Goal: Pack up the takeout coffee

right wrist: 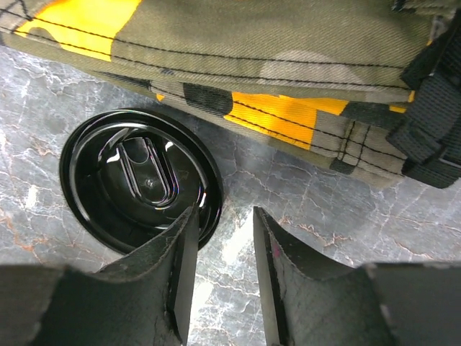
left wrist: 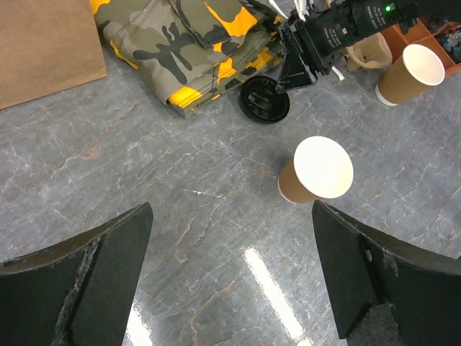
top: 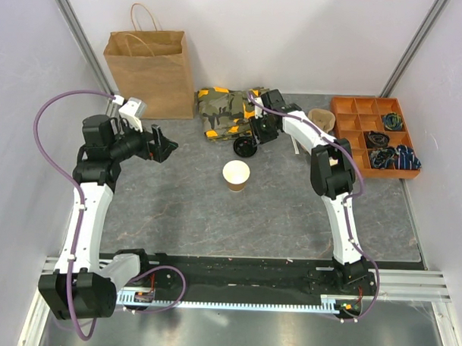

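From above, the cup (top: 235, 175) stands upright mid-table, its long axis vertical and open mouth up: brown paper, cream inside. Its black lid (top: 245, 148) lies flat apart from it, beside the camo cloth (top: 226, 108). The right gripper (top: 256, 136) is at the lid.

Left wrist: the left gripper (left wrist: 232, 216) is spread wide and empty, short of the cup (left wrist: 317, 173).

Right wrist: the right gripper (right wrist: 225, 223) stands narrowly parted with the lid's (right wrist: 137, 173) rim in the gap, not clamped.
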